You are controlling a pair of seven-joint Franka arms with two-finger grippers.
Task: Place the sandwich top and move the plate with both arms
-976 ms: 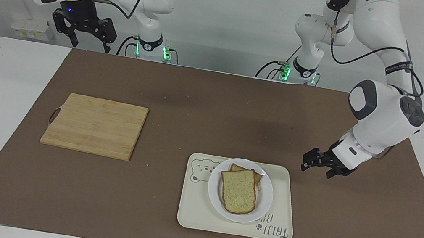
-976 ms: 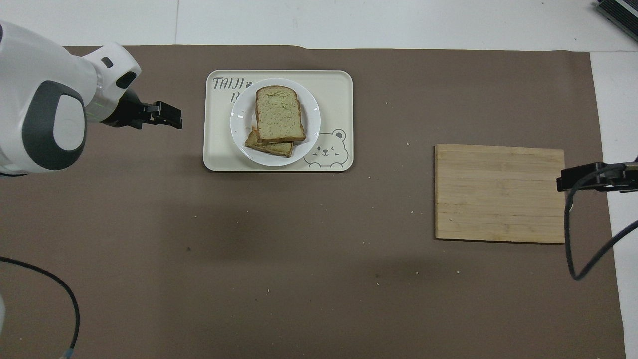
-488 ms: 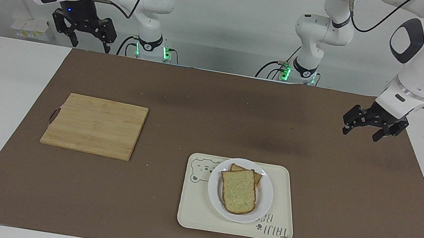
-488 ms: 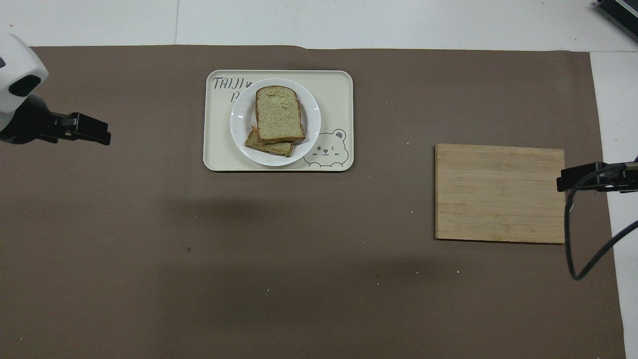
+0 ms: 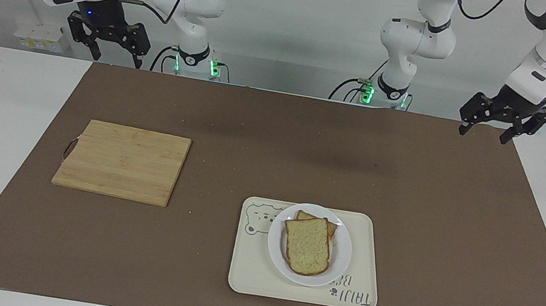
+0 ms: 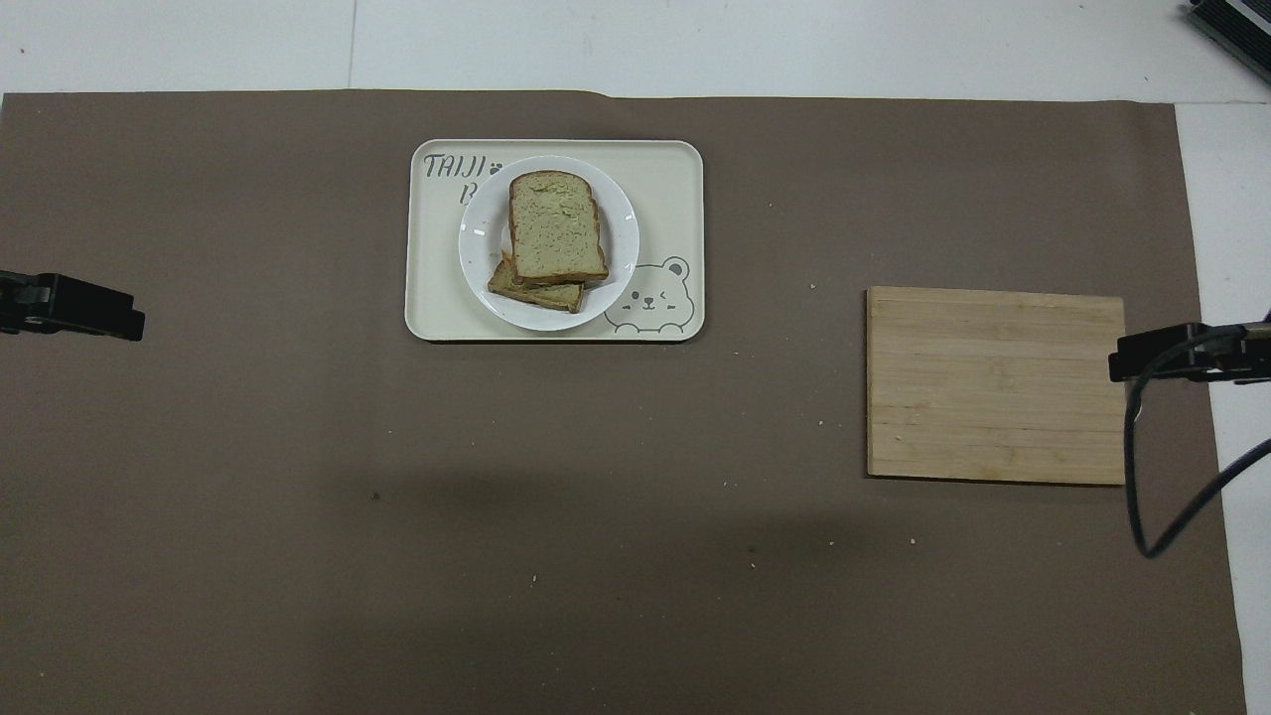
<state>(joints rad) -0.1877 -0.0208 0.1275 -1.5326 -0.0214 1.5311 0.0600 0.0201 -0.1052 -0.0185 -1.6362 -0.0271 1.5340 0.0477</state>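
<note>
Your sandwich top lies stacked on the plate, lower centre, so placing looks complete. Left gripper, upper right, and right gripper, upper left, hang spread and empty.

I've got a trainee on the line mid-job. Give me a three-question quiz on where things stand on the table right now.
1. True or false: the sandwich top lies on the cutting board.
2. What does the plate rest on? A) the brown mat B) the tray C) the cutting board
3. Fill in: the left end effector holds ____.

Key:
1. False. It sits on another slice on the plate.
2. B, the tray with the bear drawing.
3. Nothing; it is open and raised over the mat near one side edge. The right end effector waits open at the other end.
</note>
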